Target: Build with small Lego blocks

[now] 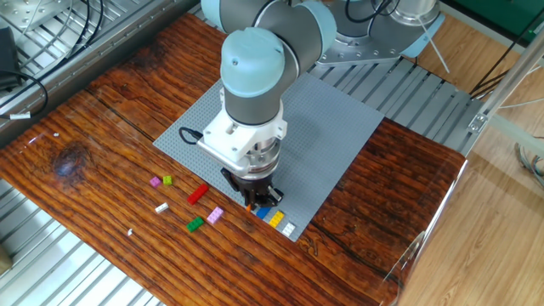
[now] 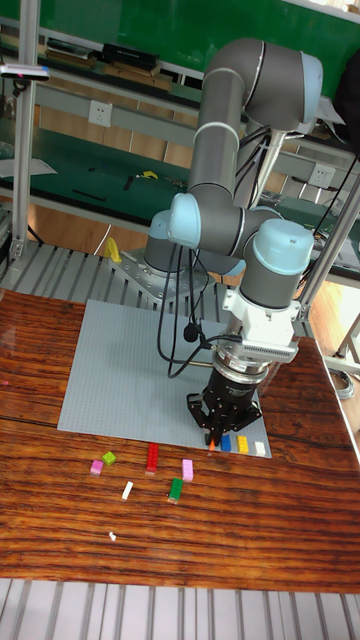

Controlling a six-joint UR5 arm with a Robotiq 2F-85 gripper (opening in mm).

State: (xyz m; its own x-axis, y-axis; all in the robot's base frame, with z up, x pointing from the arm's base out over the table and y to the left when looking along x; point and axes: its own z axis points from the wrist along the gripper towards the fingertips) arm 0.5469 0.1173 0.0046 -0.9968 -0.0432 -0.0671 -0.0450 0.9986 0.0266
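Note:
My gripper (image 1: 252, 201) (image 2: 222, 432) points straight down at the front edge of the grey baseplate (image 1: 323, 136). It is shut on an orange block (image 1: 249, 206) that just peeks out below the fingertips. Right beside it a blue block (image 1: 264, 212), a yellow block (image 1: 276, 218) and a white block (image 1: 289, 229) sit in a row on the plate. Loose on the wood to the left lie a red block (image 1: 197, 195), a pink block (image 1: 215, 215), a green block (image 1: 195, 224), a white block (image 1: 161, 207), a magenta block (image 1: 155, 181) and a lime block (image 1: 168, 179).
The arm's wrist and a black cable (image 1: 191, 133) hang over the plate's front left part. The wooden table (image 1: 102, 110) ends in a metal rail (image 1: 51, 263) at the front. A tiny white piece (image 1: 130, 231) lies near that edge.

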